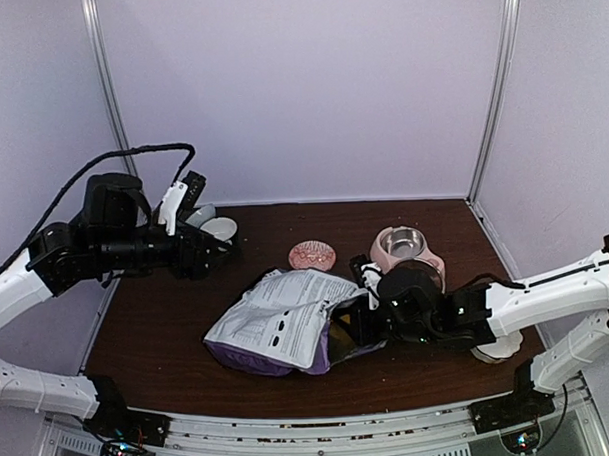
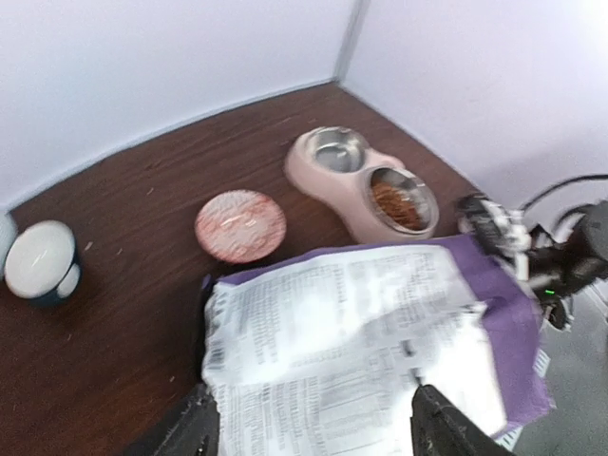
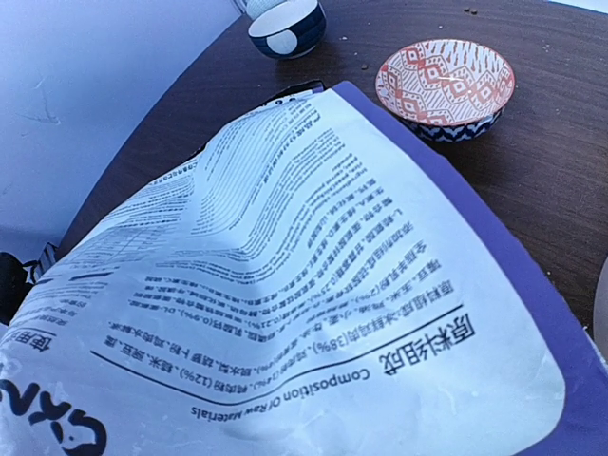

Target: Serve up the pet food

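The pet food [image 2: 397, 204] is a brown heap in one steel bowl of the pink feeder [image 2: 328, 185]; the other steel bowl [image 2: 337, 150] holds nothing. In the top view the right arm hides that heap. The purple and white bag [image 1: 283, 324] lies crumpled mid-table, its right end raised. My left gripper [image 2: 318, 439] is open, with its dark fingers [image 2: 190, 432] wide apart above the bag's [image 2: 351, 332] printed side, and sits raised at the left [image 1: 213, 253]. My right gripper [image 1: 369, 304] is shut on the bag's right end, and the bag [image 3: 285, 285] covers its fingers in its own wrist view.
A small patterned bowl [image 1: 312, 255] stands behind the bag, left of the feeder [image 1: 411, 254]. A white and dark blue cup [image 1: 219, 228] sits at the back left by my left arm. A white disc [image 1: 499, 346] lies under my right arm. White walls close in the back and sides.
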